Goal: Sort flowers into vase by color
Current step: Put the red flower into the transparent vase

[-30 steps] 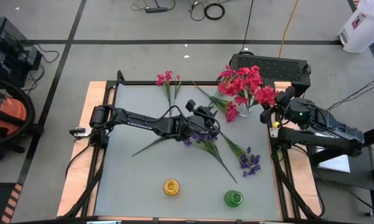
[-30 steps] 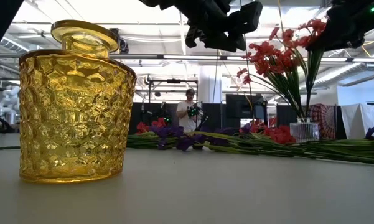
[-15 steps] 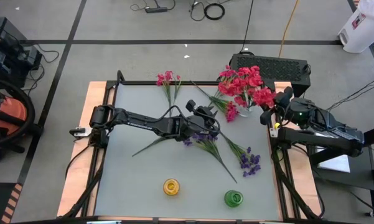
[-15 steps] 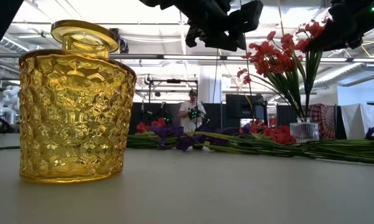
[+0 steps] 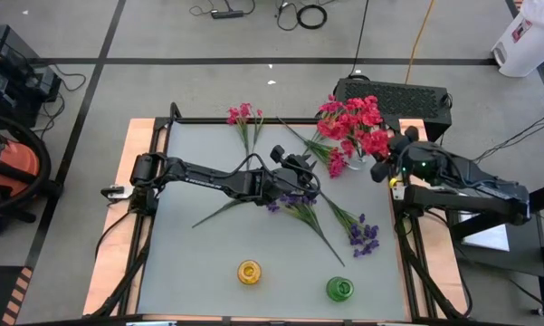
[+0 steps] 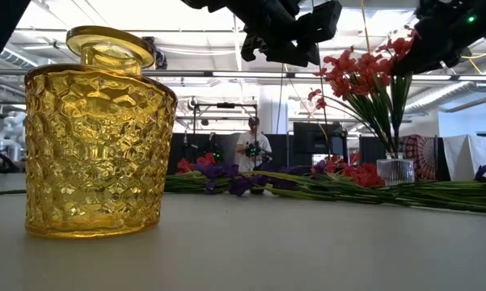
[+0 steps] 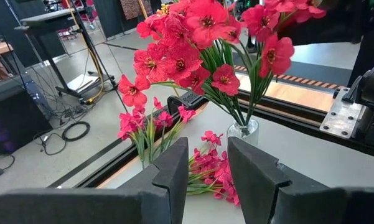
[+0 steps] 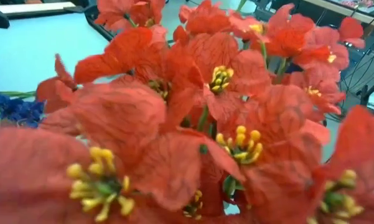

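Red blooms gathering in the glass vase

The right tool, grip hidden behind red flowers, is hovering at the bench's far right corner; the left tool is waiting mid-bench, fingers apart, empty.

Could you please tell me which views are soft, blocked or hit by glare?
Right wrist view: red fabric blossoms fill the frame, the nearest blurred. Low view: the yellow textured glass jar looms large; bright ceiling lights behind. High view: even light, sharp.

A red bouquet is seen standing in a clear vase on the bench, pink sprigs lying at its seven o'clock beyond the left tool's parted fingers.
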`<state>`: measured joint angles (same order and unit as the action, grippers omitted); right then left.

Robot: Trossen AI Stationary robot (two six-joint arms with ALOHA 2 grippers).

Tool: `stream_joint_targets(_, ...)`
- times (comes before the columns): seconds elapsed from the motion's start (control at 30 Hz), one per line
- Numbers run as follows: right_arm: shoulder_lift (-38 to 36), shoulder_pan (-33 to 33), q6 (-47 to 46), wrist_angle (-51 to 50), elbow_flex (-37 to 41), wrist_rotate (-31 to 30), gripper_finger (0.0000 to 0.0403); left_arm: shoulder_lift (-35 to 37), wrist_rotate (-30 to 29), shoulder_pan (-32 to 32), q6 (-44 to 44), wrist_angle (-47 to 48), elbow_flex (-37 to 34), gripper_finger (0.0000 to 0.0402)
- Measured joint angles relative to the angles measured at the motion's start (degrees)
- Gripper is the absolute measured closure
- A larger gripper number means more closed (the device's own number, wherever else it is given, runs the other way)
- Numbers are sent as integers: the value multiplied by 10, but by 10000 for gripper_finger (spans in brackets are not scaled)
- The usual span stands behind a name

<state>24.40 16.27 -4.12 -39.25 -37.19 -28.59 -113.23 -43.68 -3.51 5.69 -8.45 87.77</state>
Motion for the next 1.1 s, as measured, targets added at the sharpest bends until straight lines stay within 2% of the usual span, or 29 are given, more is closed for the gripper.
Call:
stream_joint_targets(0.7,7,0,2,17,0,3,207,0,0,0,0,0,0,281)
stream_joint_targets(0.83,7,0,2,17,0,2,173,0,0,0,-1,0,0,281)
stream_joint_targets(0.97,7,0,-38,14,0,2,124,0,0,0,-1,0,0,281)
stream_joint_targets(1.1,6,0,-50,-11,0,23,84,0,0,-1,-1,1,0,281)
